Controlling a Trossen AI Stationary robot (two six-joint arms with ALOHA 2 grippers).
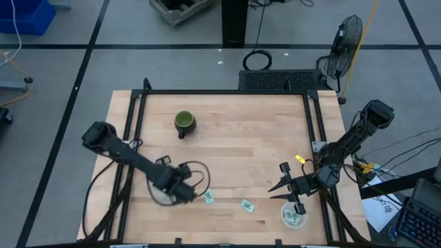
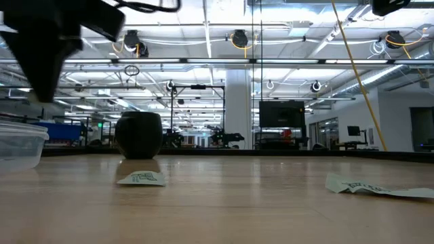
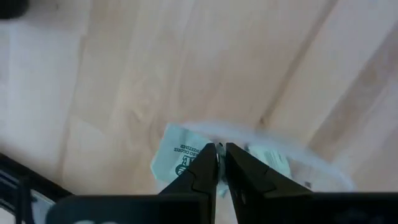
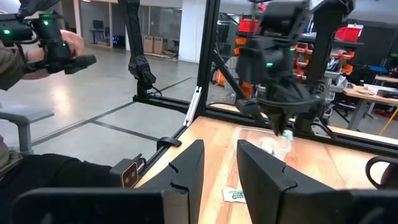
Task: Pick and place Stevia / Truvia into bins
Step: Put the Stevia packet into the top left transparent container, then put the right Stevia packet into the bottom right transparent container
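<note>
The left gripper (image 1: 185,193) hangs over the left bin (image 1: 167,195) near the table's front edge, its fingers (image 3: 202,177) pinched on a pale green Stevia packet (image 3: 177,160) — the left wrist view shows the packet clamped at the tips above the clear tub, with another packet (image 3: 273,158) lying inside it. The right gripper (image 1: 284,180) is held still well above the table (image 1: 241,145) near the right bin (image 1: 294,215), which holds packets; its fingers (image 4: 186,168) stand apart with nothing between them. Two loose packets lie on the wood between the bins — one (image 1: 209,198) close to the left gripper, the other (image 1: 247,205) nearer the middle. A dark green mug (image 1: 184,123) stands well apart toward the back. In the right wrist view a person's hand (image 4: 65,43) holds a controller (image 4: 46,37) beyond the table.
</note>
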